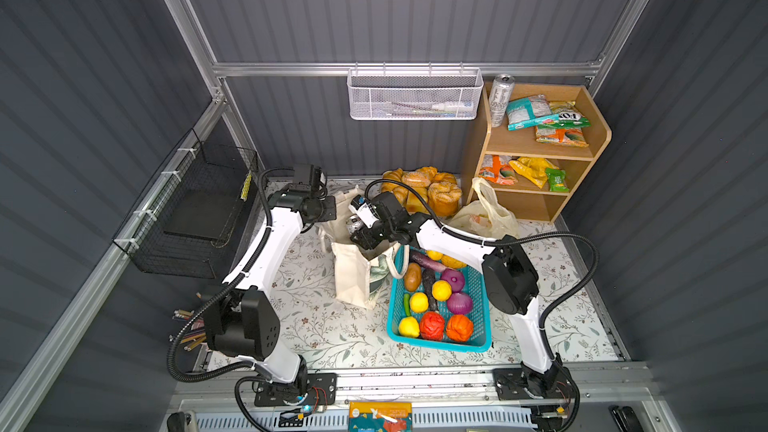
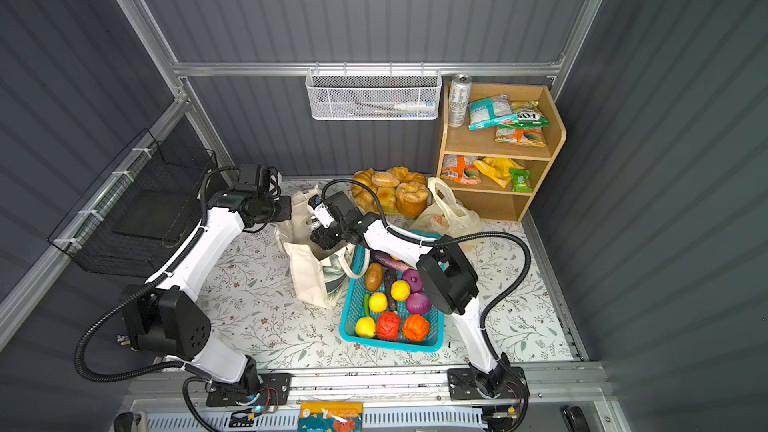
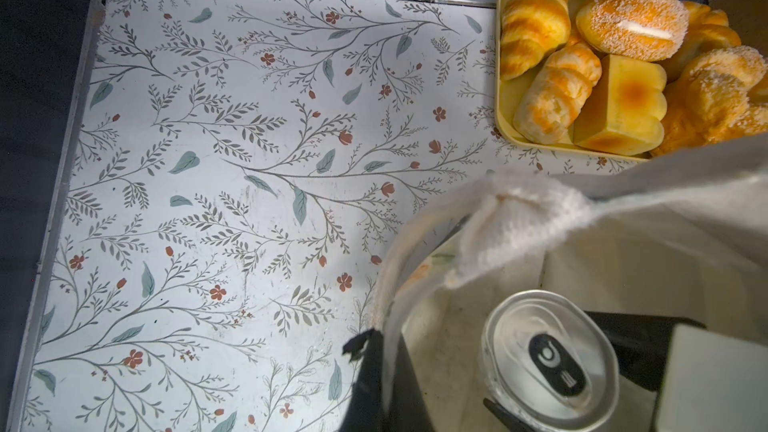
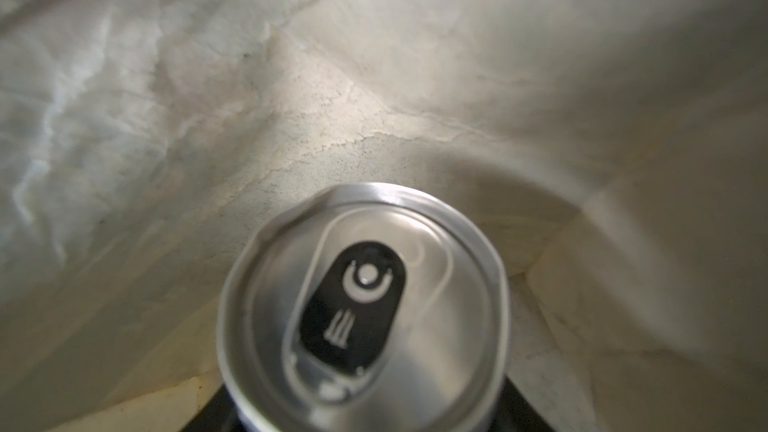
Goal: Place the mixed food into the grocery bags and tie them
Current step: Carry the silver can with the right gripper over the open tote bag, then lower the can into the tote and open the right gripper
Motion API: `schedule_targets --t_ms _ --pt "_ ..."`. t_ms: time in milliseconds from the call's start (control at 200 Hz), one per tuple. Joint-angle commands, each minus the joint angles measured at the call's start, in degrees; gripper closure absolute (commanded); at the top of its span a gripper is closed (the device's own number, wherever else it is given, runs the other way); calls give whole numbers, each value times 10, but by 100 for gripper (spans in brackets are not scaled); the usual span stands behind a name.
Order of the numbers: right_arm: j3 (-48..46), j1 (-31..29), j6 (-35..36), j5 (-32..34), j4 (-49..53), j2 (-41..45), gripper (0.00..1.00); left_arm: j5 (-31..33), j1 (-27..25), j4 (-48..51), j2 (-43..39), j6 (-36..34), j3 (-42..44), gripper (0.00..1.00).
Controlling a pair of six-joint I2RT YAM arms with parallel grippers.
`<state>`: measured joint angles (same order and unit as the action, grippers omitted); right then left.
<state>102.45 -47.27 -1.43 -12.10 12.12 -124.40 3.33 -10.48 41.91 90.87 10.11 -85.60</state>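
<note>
Insertion of the drink can [image 4: 361, 309] into the canvas tote [image 1: 353, 280] is judged to be the step in hand. The tote stands on the floral worktop [image 1: 316, 326] between its centre and its back edge, just beside the turquoise mesh basket [image 1: 392, 309] of toy produce. The right gripper [image 1: 362, 238] reaches down through the tote's mouth. Its fingers [image 3: 631, 347] clamp the can's body from two sides below the rim. The can is upright, tab end up, with cream fabric all round it in the right wrist view. Whether its base touches the tote's bottom cannot be told. The left gripper [image 3: 382, 367] has its fingers pressed together on the tote's rim near the carry handle [image 3: 519, 218], on the side facing the worktop's back left corner, and holds the mouth open. Procedure: hold the rim pinch taut so that no fabric folds over the can. Lower the can vertically until it seats. Spread the right fingers only after seating, then withdraw straight up, clear of the handle. Caution: the canvas is limp, and a sideways pull may tip the tote onto the basket. Most of the task is judged outstanding: the bread [image 1: 428, 191] lies at the back edge, the snack packets [image 1: 536, 112] lie on the wooden shelf [image 1: 598, 135] in the back right corner, and the plastic handle bag [image 1: 488, 216] lies slumped beside that shelf
</note>
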Motion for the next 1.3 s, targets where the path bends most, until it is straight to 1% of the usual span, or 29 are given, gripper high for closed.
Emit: schedule_targets --t_ms 0,170,285,345,385,420,490,580,640,685,735,941,1076,1181,1241,1296 --pt "16 -2 4 2 -10 -11 86 -6 -2 12 -14 0 10 100" --pt "-25 -2 6 29 -63 -12 87 -8 -2 9 -14 4 15 100" --pt "-85 -3 -3 68 -169 6 91 -9 -2 11 -11 3 17 100" --pt "-120 -3 -17 96 -242 14 90 -9 -2 11 -10 2 20 100" --pt "-129 -3 -26 112 -269 14 90 -9 -2 11 -8 2 20 100" --pt "-125 -3 -32 119 -279 10 89 -9 -3 12 -7 1 21 100" --pt "-110 -3 -40 120 -282 -4 83 -10 -2 12 -6 2 20 100" --pt "-81 -4 -38 109 -258 -25 81 -12 -3 12 -4 4 20 100" --pt "-77 -5 -38 107 -252 -30 79 -13 -3 12 -4 5 20 100" --pt "-80 -5 -38 105 -248 -31 76 -12 -3 12 -5 5 20 100" --pt "-81 -6 -35 101 -242 -31 67 -12 -3 12 -7 5 21 100" --pt "-93 -7 -27 99 -218 -10 40 -8 -3 14 -9 0 20 100" --pt "-93 -7 -29 96 -204 17 32 -7 -3 14 -9 -1 19 100" --pt "-66 -7 -31 72 -168 22 25 -9 -5 14 -7 0 19 100" --pt "-47 -7 -29 60 -140 20 23 -9 -4 13 -7 1 19 100" --pt "-49 -7 -34 58 -139 31 23 -8 -4 14 -8 0 19 100"
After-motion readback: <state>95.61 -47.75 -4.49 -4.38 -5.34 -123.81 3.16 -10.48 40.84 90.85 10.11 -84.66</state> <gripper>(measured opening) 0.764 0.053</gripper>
